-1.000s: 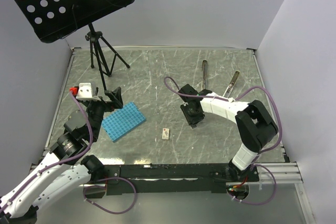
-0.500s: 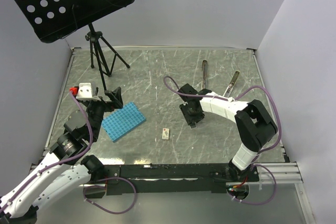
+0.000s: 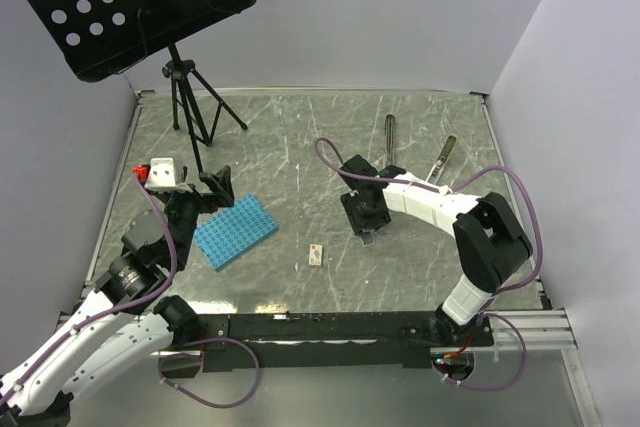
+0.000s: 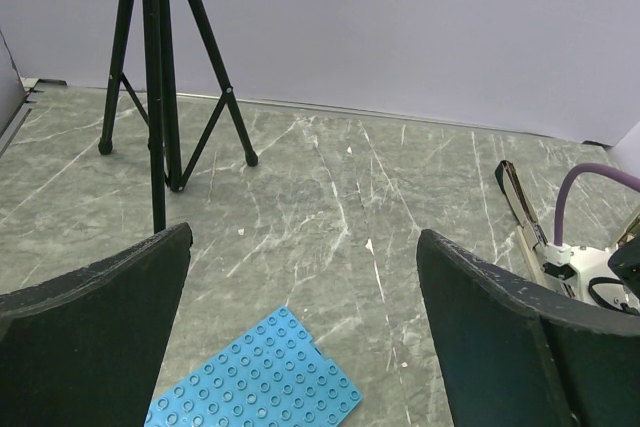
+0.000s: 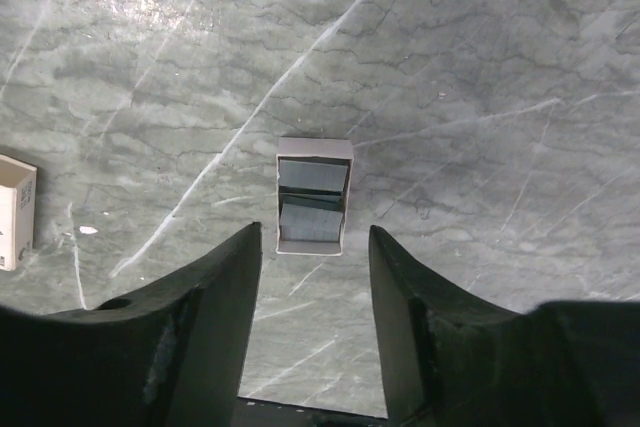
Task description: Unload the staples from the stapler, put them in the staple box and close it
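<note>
While the left gripper [image 4: 305, 247] gapes wide and empty just left of the blue studded plate [image 3: 233, 231], the right gripper [image 5: 312, 247], right of that plate, hangs released above the staples [image 5: 312, 209]; the stapler [image 3: 389, 134] lies farther right.

Right gripper [image 5: 314, 247] over grey marbled table [image 5: 480, 67], both dark fingers [image 5: 205, 317] apart with nothing between them; a small white open box [image 5: 313, 150] with grey staples [image 5: 312, 197] inside lies flat just beyond the tips, small white box [image 5: 15, 212] at left edge
</note>
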Action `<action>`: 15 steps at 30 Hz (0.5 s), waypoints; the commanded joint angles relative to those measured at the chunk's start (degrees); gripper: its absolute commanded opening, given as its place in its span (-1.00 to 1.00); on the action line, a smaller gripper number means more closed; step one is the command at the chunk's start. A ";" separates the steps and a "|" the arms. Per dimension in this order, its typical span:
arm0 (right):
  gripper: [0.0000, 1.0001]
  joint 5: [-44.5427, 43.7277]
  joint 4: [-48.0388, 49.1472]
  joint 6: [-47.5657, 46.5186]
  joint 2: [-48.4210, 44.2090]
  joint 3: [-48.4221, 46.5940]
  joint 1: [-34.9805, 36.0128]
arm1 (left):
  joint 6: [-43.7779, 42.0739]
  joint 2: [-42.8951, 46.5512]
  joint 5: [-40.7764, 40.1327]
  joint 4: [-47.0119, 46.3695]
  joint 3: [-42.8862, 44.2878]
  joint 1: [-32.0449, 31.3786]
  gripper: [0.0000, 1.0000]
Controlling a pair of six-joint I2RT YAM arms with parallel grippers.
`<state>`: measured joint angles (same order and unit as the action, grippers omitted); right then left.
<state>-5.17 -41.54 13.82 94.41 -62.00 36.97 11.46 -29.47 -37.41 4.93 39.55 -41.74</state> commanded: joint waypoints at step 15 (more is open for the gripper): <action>0.27 -0.80 1.90 1.73 4.73 -2.16 -0.32 | -0.13 -0.85 -0.21 -1.59 0.09 0.16 0.98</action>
<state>-4.99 -40.80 15.38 98.00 -62.33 36.97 11.46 -29.85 -37.39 4.93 39.55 -41.74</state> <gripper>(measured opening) 0.635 0.988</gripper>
